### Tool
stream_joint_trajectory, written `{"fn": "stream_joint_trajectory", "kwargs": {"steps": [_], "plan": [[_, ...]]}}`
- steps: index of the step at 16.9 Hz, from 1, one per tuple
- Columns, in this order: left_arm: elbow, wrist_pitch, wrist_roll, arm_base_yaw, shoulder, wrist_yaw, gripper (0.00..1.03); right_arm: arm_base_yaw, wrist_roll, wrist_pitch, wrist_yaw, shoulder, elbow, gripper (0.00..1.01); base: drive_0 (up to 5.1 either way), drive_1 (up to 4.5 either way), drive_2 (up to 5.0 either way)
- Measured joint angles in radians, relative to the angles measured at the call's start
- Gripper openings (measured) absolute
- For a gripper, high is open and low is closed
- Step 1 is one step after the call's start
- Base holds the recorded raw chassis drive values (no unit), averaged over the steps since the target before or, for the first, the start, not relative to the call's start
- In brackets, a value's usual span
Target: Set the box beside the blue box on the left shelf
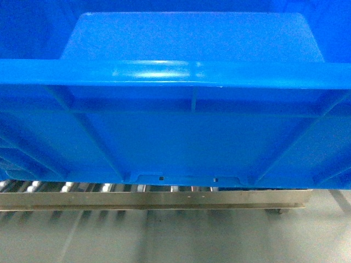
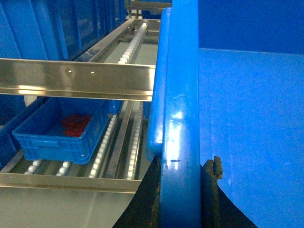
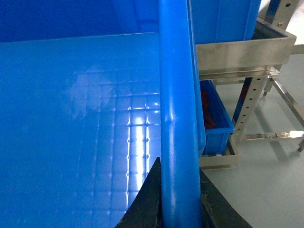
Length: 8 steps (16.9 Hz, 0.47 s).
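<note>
Light falls from above and is bright and even, with a cool cast that leaves the blue plastic heavily saturated. In the head view a soft white glare streak sits on the near rim of the box (image 1: 164,71), and the whole picture is slightly hazy, with mushy detail along the ribs. The grey floor (image 1: 175,235) below carries only faint, diffuse shadows. In the left wrist view a sharp highlight runs down the rim, and the steel rail (image 2: 76,78) gleams. The right wrist view shows patchy reflections on the inside bottom of the box. The dark claw tips at both lower edges are underexposed.
</note>
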Motion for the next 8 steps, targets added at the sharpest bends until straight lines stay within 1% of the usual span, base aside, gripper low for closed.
{"fn": "stream_joint_trajectory", "kwargs": {"steps": [8], "plan": [[0.0,0.0,-0.001,0.0,0.0,0.0,0.1,0.0,0.0,0.0,0.0,0.0,0.0,0.09,-5.0,2.44,2.4]]}}
